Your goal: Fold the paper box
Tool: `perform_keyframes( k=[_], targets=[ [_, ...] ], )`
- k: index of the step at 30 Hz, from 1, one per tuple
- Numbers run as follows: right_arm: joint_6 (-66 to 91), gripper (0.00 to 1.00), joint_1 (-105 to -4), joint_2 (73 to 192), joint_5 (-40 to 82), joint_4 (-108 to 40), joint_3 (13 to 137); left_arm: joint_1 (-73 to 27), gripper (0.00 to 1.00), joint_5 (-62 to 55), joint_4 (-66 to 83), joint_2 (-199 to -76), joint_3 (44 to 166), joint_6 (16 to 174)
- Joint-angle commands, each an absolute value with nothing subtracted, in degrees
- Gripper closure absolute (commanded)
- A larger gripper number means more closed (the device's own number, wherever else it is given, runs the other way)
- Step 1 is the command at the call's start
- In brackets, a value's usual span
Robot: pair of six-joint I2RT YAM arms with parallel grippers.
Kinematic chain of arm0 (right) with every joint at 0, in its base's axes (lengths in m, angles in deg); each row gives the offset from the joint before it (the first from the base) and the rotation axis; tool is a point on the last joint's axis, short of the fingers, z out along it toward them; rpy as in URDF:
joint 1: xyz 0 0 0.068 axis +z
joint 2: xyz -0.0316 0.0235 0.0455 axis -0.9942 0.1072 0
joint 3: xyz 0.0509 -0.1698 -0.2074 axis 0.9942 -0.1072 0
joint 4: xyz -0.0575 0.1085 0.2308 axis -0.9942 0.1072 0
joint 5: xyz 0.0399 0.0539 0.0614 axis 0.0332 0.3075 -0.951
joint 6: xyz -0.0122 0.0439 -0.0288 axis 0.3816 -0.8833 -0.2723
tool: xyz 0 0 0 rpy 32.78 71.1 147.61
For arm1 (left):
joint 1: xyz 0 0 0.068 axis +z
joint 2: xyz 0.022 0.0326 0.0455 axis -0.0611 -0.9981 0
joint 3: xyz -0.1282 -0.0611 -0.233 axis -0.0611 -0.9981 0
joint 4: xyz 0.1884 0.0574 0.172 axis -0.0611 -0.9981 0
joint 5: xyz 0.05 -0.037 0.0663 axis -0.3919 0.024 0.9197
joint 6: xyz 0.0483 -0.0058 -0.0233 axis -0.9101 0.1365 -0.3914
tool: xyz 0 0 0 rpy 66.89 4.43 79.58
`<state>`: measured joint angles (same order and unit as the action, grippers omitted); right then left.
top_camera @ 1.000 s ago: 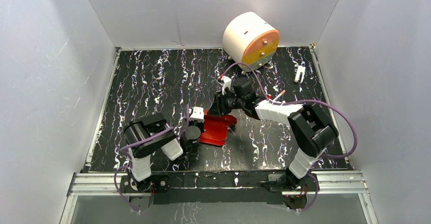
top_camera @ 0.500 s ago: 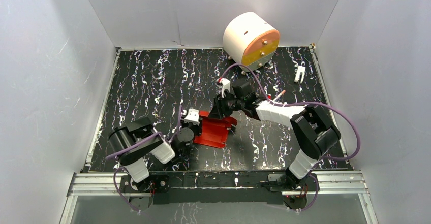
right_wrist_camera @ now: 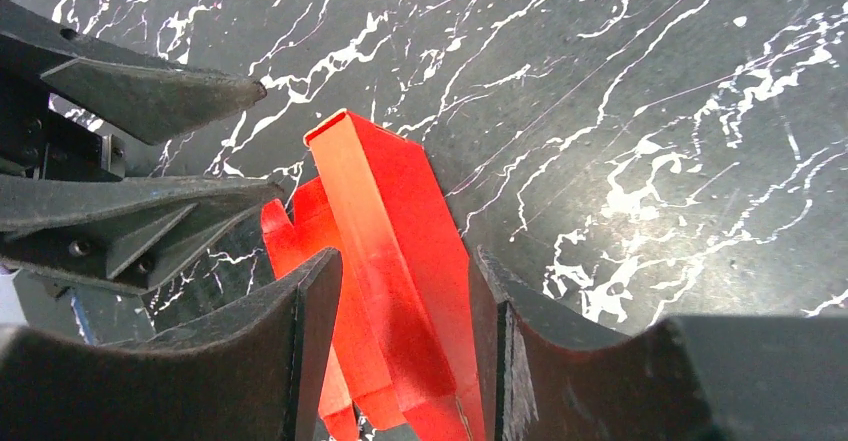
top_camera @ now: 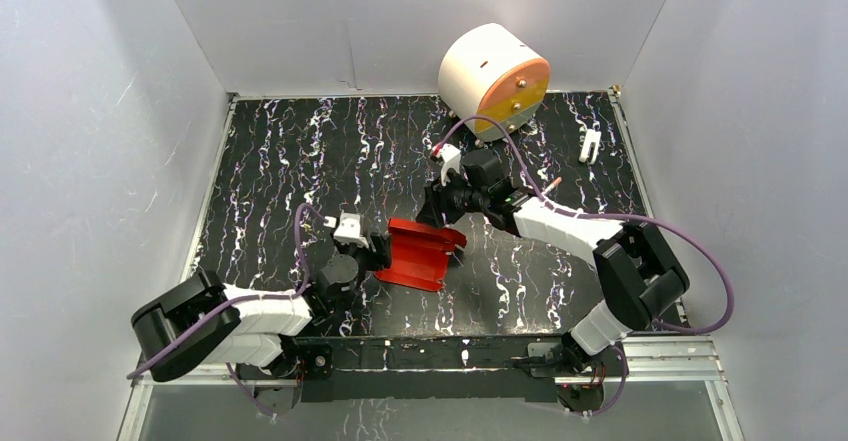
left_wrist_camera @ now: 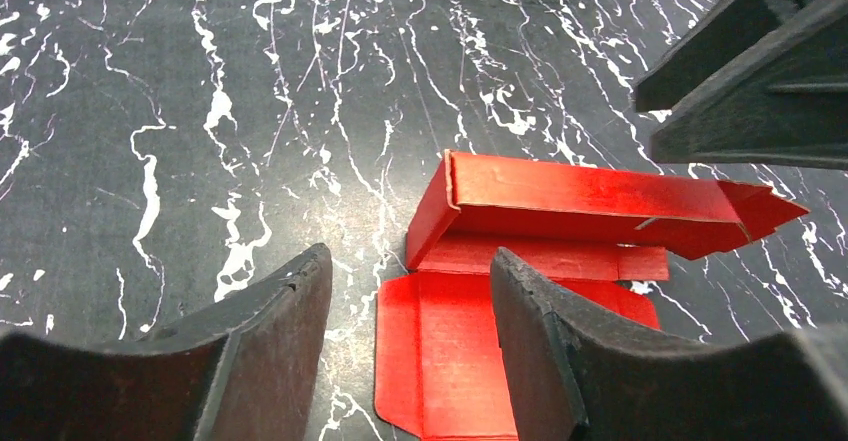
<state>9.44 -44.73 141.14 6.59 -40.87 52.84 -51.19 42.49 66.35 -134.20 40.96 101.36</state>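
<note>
While my left arm lies low along the near edge, elbow out at 8 o'clock and forearm running toward the middle of the table, its left pincer points toward 3 o'clock. That pincer is released. Both fingers stand wide apart, straddling the near left corner of the paper box without pinching it. One finger is over bare table and the other over the flat red panel.

I count one box, and it lies just toward 6 o'clock from the table's centre, between my two pincers. It is bright red thin card, half formed. A creased flat panel rests on the table, and along its far side a long wall stands up and folds over into a hollow strip. A pointed tab sticks out at the strip's 3 o'clock end.

My right arm rises from its base at 5 o'clock, bends at a high elbow and reaches back toward the centre, wrist tipped down. The right pincer is open around the box's raised strip, not clenching it.

Farther on, one white-and-orange drum sits at 1 o'clock, and one small white piece lies at 2 o'clock.
</note>
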Motion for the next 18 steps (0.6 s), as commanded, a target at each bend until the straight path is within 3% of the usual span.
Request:
perform_keyframes(
  k=[1,9,14,18],
  targets=[
    [12.48,0.42,-44.79,138.41,8.14,-41.41,54.38,-48.62,0.43,39.63,59.21,-132.82,40.54,105.74],
    [12.94,0.41,-44.83,133.65,13.61,-40.78,49.8,-47.82,0.43,22.9,56.85,-128.44,40.84,112.96],
    [12.58,0.4,-45.23,129.46,19.5,-40.72,45.08,-48.11,0.41,20.9,52.91,-123.33,42.66,120.67],
    [12.07,0.4,-45.24,126.81,21.49,-42.69,40.85,-49.24,0.41,19.94,52.96,-126.61,45.81,128.07]
  ],
)
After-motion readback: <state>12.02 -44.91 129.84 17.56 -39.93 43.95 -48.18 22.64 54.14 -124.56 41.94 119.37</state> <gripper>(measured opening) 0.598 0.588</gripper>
